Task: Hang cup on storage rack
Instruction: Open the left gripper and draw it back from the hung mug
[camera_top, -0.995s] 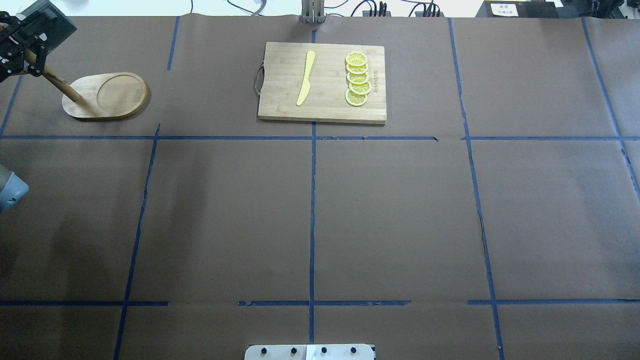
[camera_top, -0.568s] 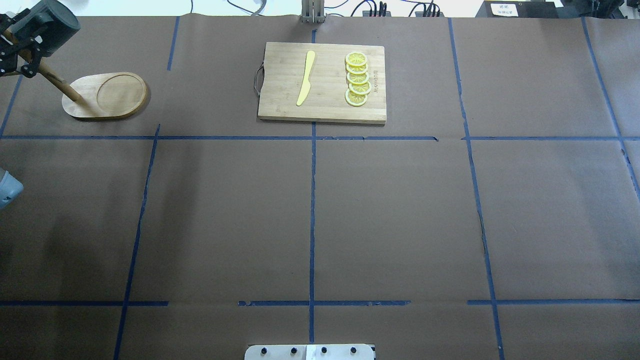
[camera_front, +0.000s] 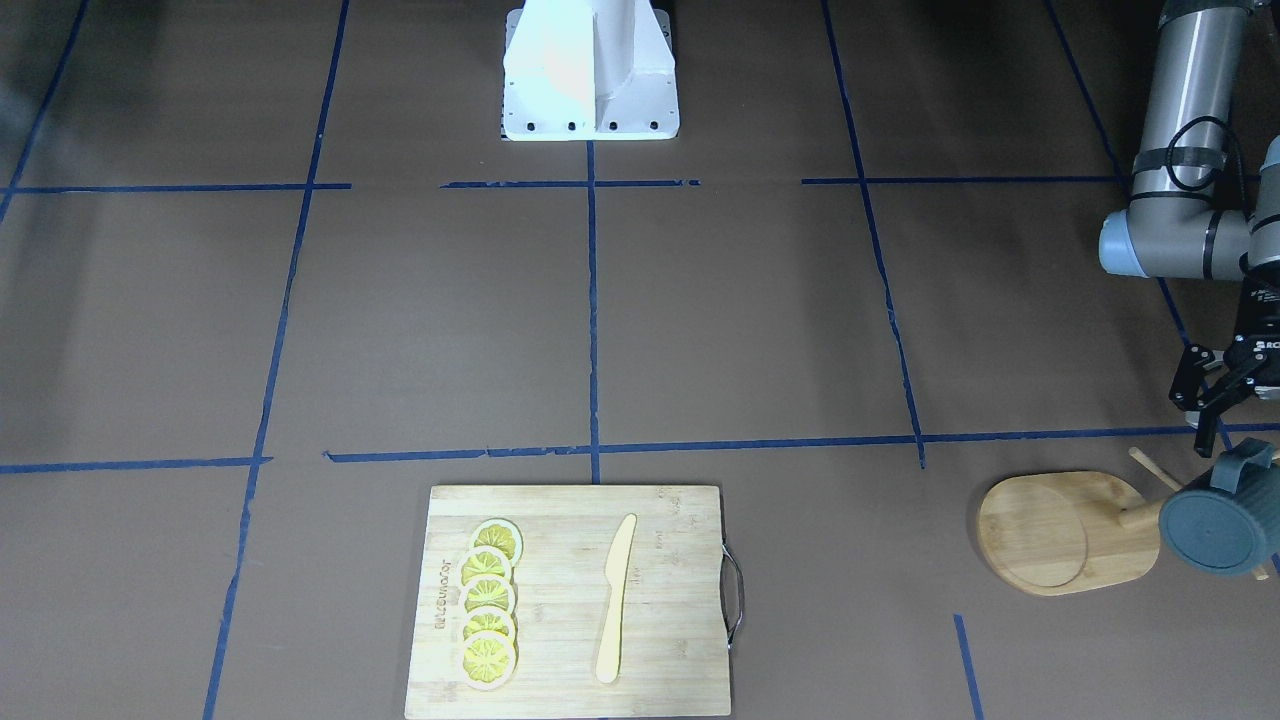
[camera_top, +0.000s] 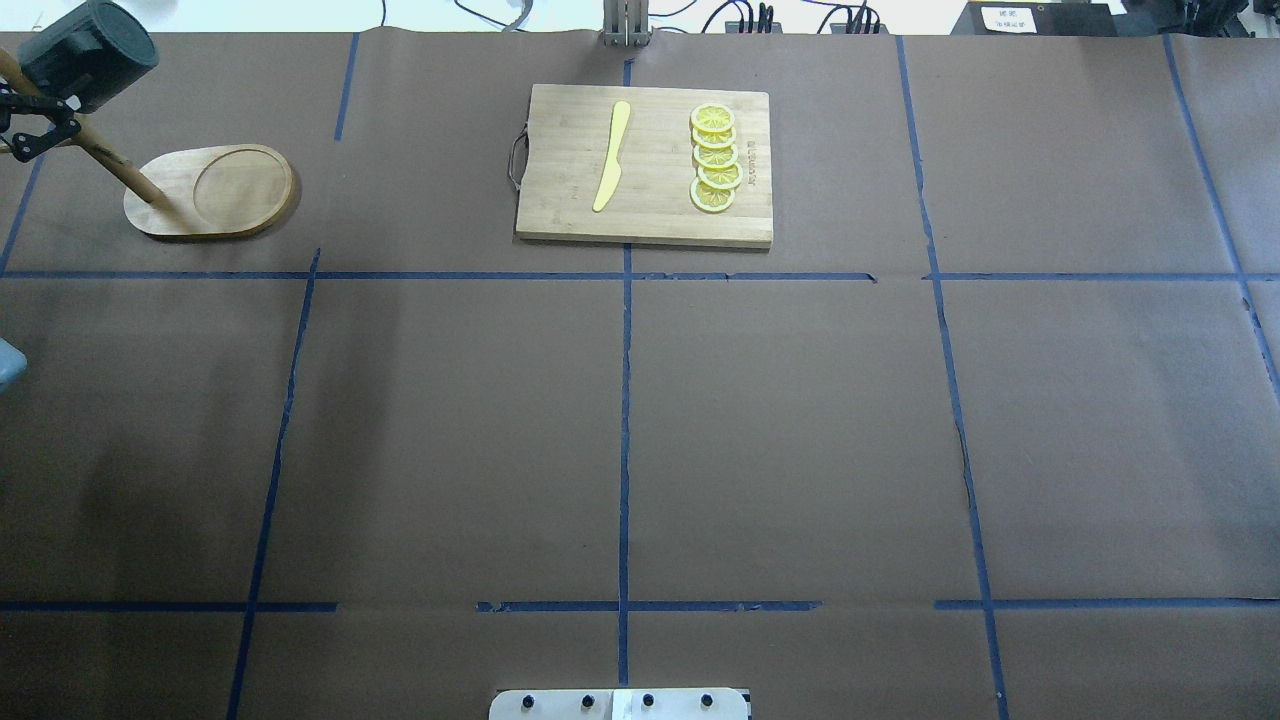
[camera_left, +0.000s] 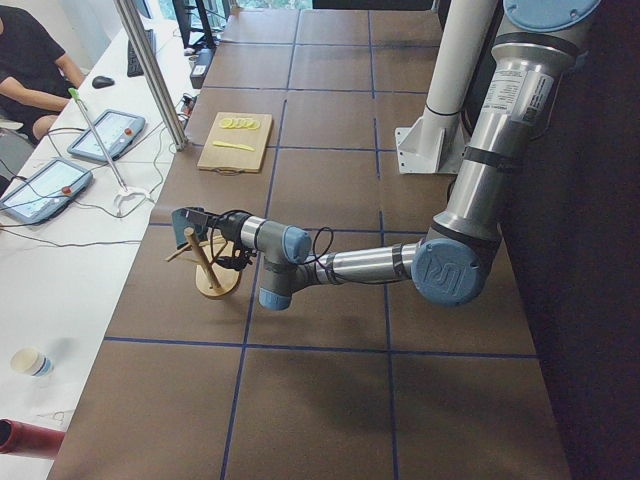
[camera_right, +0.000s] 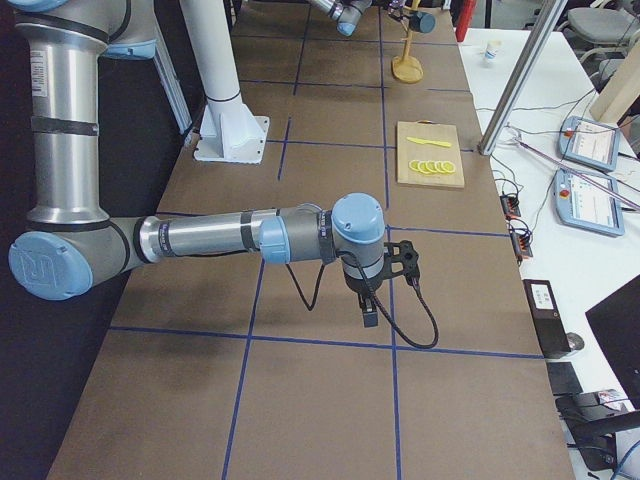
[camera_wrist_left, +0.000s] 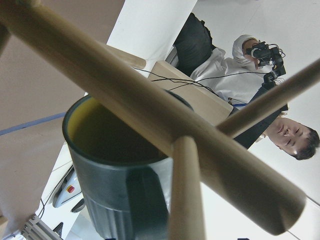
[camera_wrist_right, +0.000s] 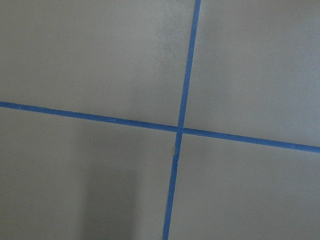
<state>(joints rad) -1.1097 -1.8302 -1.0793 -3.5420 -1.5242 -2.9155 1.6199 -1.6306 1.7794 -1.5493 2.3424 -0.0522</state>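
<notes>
The dark blue-grey cup (camera_top: 88, 55) hangs on an upper peg of the bamboo storage rack (camera_top: 215, 190) at the table's far left, flat bottom facing out; it also shows in the front view (camera_front: 1215, 525). In the left wrist view the cup (camera_wrist_left: 120, 190) shows its yellow inside behind the rack's pole and pegs (camera_wrist_left: 150, 110). My left gripper (camera_front: 1213, 385) is open and empty, just clear of the cup, and shows partly at the overhead view's left edge (camera_top: 30, 120). My right gripper (camera_right: 385, 275) shows only in the right side view; it is open and empty.
A wooden cutting board (camera_top: 560, 215) with a yellow knife (camera_top: 611, 157) and several lemon slices (camera_top: 716, 158) lies at the far middle. The right wrist view shows only brown paper with blue tape lines (camera_wrist_right: 182, 127). Operators are beyond the table's far edge.
My left gripper let go of the cup and drew back toward the overhead view's left edge. The cup stays hanging on the rack's peg.
</notes>
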